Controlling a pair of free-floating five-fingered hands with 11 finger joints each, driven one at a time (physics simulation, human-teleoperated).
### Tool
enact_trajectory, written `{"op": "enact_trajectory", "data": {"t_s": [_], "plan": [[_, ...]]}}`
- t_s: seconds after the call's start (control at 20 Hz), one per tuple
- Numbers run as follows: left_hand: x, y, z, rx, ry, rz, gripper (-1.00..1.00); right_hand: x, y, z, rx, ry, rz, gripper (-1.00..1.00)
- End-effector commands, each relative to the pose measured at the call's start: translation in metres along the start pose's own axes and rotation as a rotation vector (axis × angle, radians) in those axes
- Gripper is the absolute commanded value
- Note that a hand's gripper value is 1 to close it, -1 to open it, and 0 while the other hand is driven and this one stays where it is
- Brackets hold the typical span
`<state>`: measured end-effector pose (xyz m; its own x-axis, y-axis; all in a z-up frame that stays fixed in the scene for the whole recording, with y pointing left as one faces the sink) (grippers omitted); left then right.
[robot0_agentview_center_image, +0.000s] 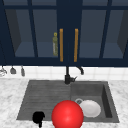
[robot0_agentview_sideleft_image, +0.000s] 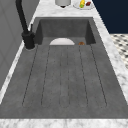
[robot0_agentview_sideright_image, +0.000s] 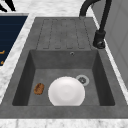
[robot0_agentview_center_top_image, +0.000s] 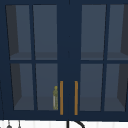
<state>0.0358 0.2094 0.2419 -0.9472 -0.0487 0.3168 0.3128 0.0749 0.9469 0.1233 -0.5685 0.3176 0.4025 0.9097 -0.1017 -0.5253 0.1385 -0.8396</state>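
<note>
My left hand (robot0_agentview_center_image: 38, 117) hovers at the front left corner of the sink's draining board (robot0_agentview_center_image: 45, 97), holding nothing. In the right side view its dark straight fingers (robot0_agentview_sideright_image: 10, 5) show at the top left, over the counter. A large red ball (robot0_agentview_center_image: 67, 115) sits just right of the hand, in front of the sink's front edge. A white plate (robot0_agentview_center_image: 90, 108) (robot0_agentview_sideright_image: 66, 91) lies in the basin next to the drain (robot0_agentview_sideright_image: 82, 80). A small brown lump (robot0_agentview_sideright_image: 39, 88) rests on the basin floor beside the plate.
A black faucet (robot0_agentview_center_image: 67, 75) (robot0_agentview_sideright_image: 100, 37) stands behind the sink. Above is a navy glass-door wall cabinet with two orange handles (robot0_agentview_center_top_image: 61, 97) and an olive bottle (robot0_agentview_center_top_image: 55, 98) inside. Utensils (robot0_agentview_center_image: 13, 70) hang at the left wall. A dish of food (robot0_agentview_sideleft_image: 83, 4) stands on the far counter.
</note>
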Motion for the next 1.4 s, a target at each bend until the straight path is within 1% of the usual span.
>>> {"op": "enact_trajectory", "data": {"t_s": [0.0, 0.15, 0.25, 0.45, 0.55, 0.6, 0.75, 0.95, 1.1, 1.15, 1.35], "plan": [[0.0, 0.0, 0.0, 0.0, 0.0, 0.0, 0.0, -0.008, 0.015, -0.008, -0.01, 0.029, -0.075, -1.0], [0.0, 0.0, 0.0, 0.0, 0.0, 0.0, 0.0, -0.01, 0.026, -0.014, -0.036, 0.022, -0.107, -1.0], [0.0, 0.0, 0.0, 0.0, 0.0, 0.0, 0.0, -0.012, 0.032, -0.016, -0.038, 0.031, -0.113, -1.0], [0.0, 0.0, 0.0, 0.0, 0.0, 0.0, 0.0, -0.007, 0.042, -0.026, -0.001, 0.086, -0.107, -1.0], [0.0, 0.0, 0.0, 0.0, 0.0, 0.0, 0.0, 0.0, 0.044, -0.03, 0.037, 0.112, -0.073, -1.0], [0.0, 0.0, 0.0, 0.0, 0.0, 0.0, 0.0, 0.002, 0.043, -0.032, 0.053, 0.12, -0.053, -1.0], [0.0, 0.0, 0.0, 0.0, 0.0, 0.0, 0.0, 0.006, 0.036, -0.04, 0.092, 0.142, -0.013, -1.0], [0.0, 0.0, 0.0, 0.0, 0.0, 0.0, 0.0, 0.004, 0.029, -0.051, 0.153, 0.104, 0.026, -1.0], [0.0, 0.0, 0.0, 0.0, 0.0, 0.0, 0.0, 0.002, 0.019, -0.058, 0.206, 0.086, 0.039, -1.0], [0.0, 0.0, 0.0, 0.0, 0.0, 0.0, 0.0, 0.0, 0.018, -0.059, 0.207, 0.081, 0.037, -1.0], [0.0, 0.0, 0.0, 0.0, 0.0, 0.0, 0.0, 0.001, 0.023, -0.07, 0.146, 0.081, 0.027, -1.0]]}}
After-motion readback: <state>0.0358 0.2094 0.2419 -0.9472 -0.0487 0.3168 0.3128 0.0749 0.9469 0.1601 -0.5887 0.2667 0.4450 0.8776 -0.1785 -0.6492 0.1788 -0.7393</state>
